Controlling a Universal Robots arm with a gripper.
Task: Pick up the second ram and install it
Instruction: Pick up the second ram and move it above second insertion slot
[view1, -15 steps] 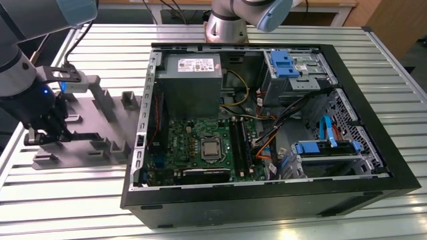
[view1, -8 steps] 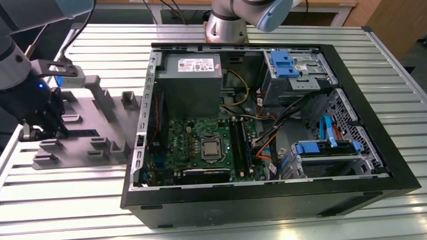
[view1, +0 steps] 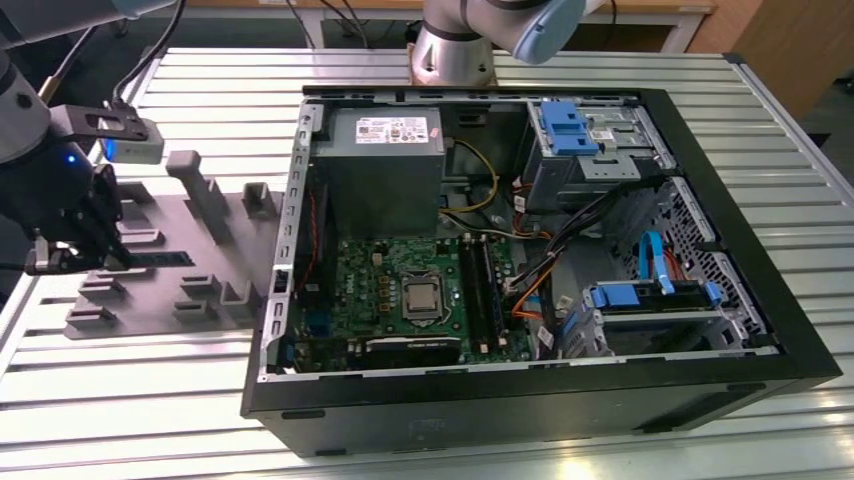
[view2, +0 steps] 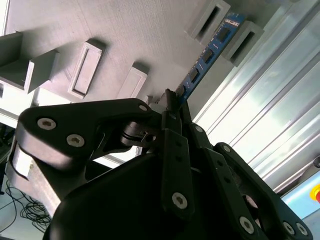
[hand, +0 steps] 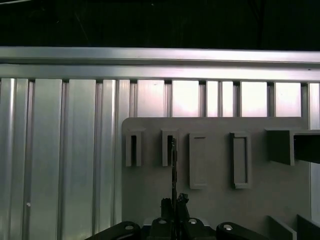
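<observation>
My fingers (view2: 173, 137) are pinched together on one end of the second ram (view2: 209, 51), at the edge of the grey fixture plate (view1: 200, 292) on the exterior view's left. The blue stick with its black chips stands on edge and runs away from my fingertips, its far end free above the raised holders on the plate. In the first wrist view the stick (hand: 173, 165) shows edge-on as a thin dark line rising from between my fingers (hand: 183, 201) over one holder.

This looks to me like the pick-up step: the grasp is made and the stick is already lifted clear. The open computer case (view1: 754, 300) lies well apart on the slatted bench (view1: 134, 400), with the black memory slots (view1: 481, 285) beside the processor on the green motherboard (view1: 380, 290). I judge that installing the stick calls for a carry over to the case, with no twist on the thin board.
</observation>
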